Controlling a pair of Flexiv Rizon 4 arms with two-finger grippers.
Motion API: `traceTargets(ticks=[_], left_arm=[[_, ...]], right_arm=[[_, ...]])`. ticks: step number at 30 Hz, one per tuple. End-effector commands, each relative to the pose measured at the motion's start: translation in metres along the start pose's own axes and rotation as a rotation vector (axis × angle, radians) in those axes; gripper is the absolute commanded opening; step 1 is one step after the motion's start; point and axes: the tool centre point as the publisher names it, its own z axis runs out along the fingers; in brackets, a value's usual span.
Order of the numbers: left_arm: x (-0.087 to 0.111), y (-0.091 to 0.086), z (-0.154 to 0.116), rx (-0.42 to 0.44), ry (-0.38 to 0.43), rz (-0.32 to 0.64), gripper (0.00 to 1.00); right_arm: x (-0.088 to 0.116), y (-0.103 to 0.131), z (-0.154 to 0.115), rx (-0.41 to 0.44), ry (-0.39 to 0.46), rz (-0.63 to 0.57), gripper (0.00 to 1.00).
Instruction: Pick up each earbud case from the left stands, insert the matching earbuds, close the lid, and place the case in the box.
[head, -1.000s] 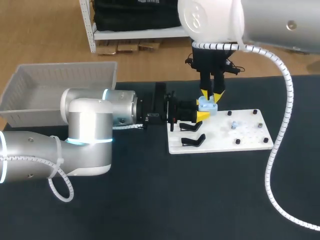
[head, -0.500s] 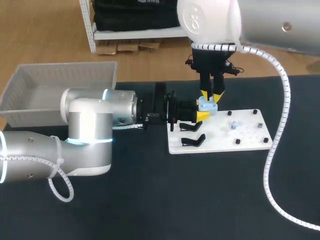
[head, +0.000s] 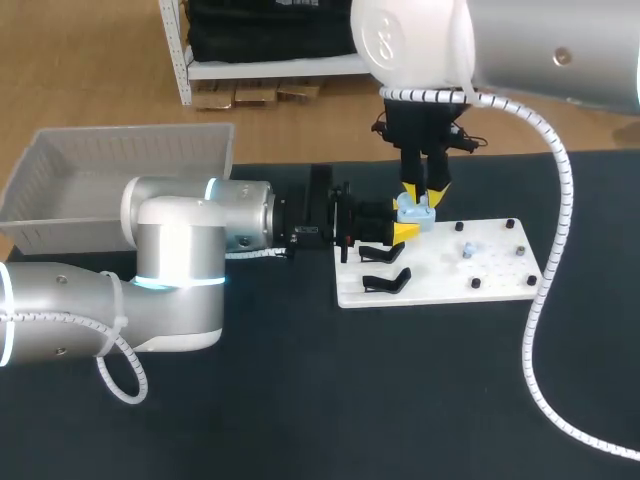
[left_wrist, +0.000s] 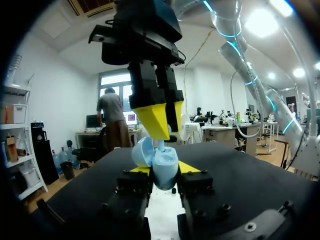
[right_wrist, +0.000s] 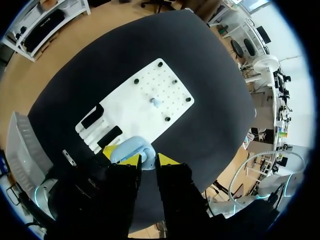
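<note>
Left pincer (left_wrist: 159, 171) clamps the open pale-blue earbud case (left_wrist: 151, 156) over the white pegboard (head: 490, 283)'s far-left corner; right pincer (head: 424, 191) pinches a small pale earbud (left_wrist: 161, 145) above it. I'd descend straight and slowly.

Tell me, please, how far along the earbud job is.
Done: the light blue plastic earbud case, lid open, is off the black stands in the left end effector. In hand: the right end effector poised over it. Left: a pale blue earbud on the white pegboard, lid closing, boxing.
</note>
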Motion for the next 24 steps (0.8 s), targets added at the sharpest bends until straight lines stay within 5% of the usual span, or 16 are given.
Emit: traceTargets(ticks=[1, 20, 21, 24], left_arm=[[0.001, -0.001, 0.0, -0.006, -0.003, 0.003, 0.0], [0.001, -0.001, 0.0, -0.006, -0.003, 0.003, 0.0], [0.001, -0.001, 0.0, -0.006, -0.003, 0.003, 0.0], [0.001, -0.001, 0.0, -0.006, -0.003, 0.003, 0.0]], right_arm=[[-0.002, 0.001, 0.0, 0.008, 0.005, 0.003, 0.0], [-0.002, 0.001, 0.011, 0.027, 0.025, 0.007, 0.0], [-0.002, 0.001, 0.011, 0.024, 0.026, 0.007, 0.02], [-0.002, -0.002, 0.008, 0.011, 0.028, 0.009, 0.35]])
